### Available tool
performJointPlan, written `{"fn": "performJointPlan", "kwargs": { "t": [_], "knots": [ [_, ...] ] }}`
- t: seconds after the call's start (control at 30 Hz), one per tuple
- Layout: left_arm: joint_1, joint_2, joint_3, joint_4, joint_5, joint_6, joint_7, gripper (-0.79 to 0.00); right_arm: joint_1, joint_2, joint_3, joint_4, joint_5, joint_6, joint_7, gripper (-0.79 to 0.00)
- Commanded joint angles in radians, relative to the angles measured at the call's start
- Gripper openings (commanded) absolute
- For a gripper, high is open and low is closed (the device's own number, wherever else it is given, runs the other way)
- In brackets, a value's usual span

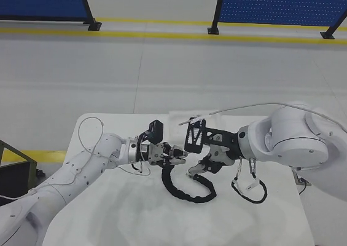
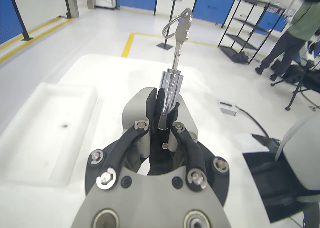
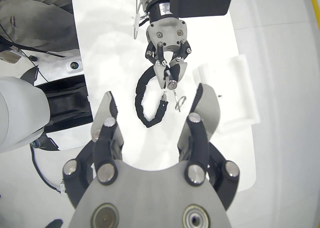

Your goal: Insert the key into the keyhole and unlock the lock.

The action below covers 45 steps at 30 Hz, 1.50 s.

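My left gripper (image 2: 163,111) is shut on the chrome cylinder of the lock (image 2: 170,93), held above the table. The silver key (image 2: 180,38) with its ring stands in the keyhole at the cylinder's end. In the right wrist view the same lock cylinder (image 3: 172,85) faces me with the key (image 3: 176,97) hanging out of it, and the left gripper (image 3: 170,75) clamps it. The lock's black sheathed cable (image 3: 142,103) loops down on the table, its free metal end (image 3: 164,97) loose. My right gripper (image 3: 155,103) is open, a short way from the key, holding nothing.
A shallow white foam tray (image 2: 47,133) lies on the white table (image 1: 130,209) beside the left gripper; the white tray (image 3: 232,93) also appears in the right wrist view. A small grey box with a cable (image 2: 227,108) sits near the table's far edge.
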Motion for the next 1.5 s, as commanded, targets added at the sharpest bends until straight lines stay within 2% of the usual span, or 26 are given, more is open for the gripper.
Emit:
{"fn": "performJointPlan", "kwargs": {
  "t": [0.0,0.23,0.4,0.43,0.47,0.5,0.63,0.77,0.97,1.07,1.2,1.33,1.47],
  "knots": [
    [-0.007,0.003,0.000,0.029,0.032,0.000,-0.053,-0.785,-0.009,0.003,0.012,0.006,-0.001,0.004,-0.006,0.000],
    [-0.002,0.000,0.000,0.051,0.049,0.000,-0.254,-0.785,-0.052,0.012,0.047,0.013,0.001,0.011,-0.024,0.000],
    [0.009,-0.010,0.000,0.056,0.025,0.000,-0.359,-0.785,-0.083,0.017,0.068,0.025,0.005,0.011,-0.037,0.000],
    [0.008,-0.012,0.000,0.054,0.028,0.000,-0.368,-0.717,-0.089,0.018,0.071,0.028,0.005,0.010,-0.040,0.000],
    [0.005,-0.014,0.000,0.056,0.050,0.000,-0.382,-0.431,-0.095,0.019,0.075,0.028,0.007,0.009,-0.045,0.000],
    [0.008,-0.016,0.000,0.063,0.066,0.000,-0.396,0.000,-0.100,0.019,0.079,0.030,0.006,0.007,-0.049,0.000],
    [0.011,-0.022,0.000,0.080,0.083,0.000,-0.391,0.000,-0.116,0.020,0.089,0.031,0.005,0.002,-0.053,0.000],
    [0.001,-0.020,0.000,0.073,0.099,0.000,-0.329,0.000,-0.129,0.017,0.096,0.037,0.006,0.000,-0.066,0.000],
    [-0.056,0.015,-0.017,0.034,0.145,0.000,-0.156,0.000,-0.147,0.004,0.091,0.084,0.007,-0.021,-0.134,0.000],
    [-0.122,0.043,-0.011,-0.025,0.253,0.000,-0.086,0.000,-0.153,-0.008,0.084,0.128,-0.005,-0.062,-0.211,0.000],
    [-0.200,0.079,-0.003,-0.043,0.333,0.000,0.050,0.000,-0.155,-0.030,0.067,0.204,-0.033,-0.169,-0.328,0.000],
    [-0.276,0.104,0.000,-0.007,0.347,0.000,0.194,0.000,-0.136,-0.054,0.056,0.305,-0.077,-0.262,-0.427,0.000],
    [-0.346,0.117,0.000,0.035,0.341,0.000,0.284,0.000,-0.093,-0.076,0.056,0.403,-0.095,-0.357,-0.483,0.000]
  ]
}}
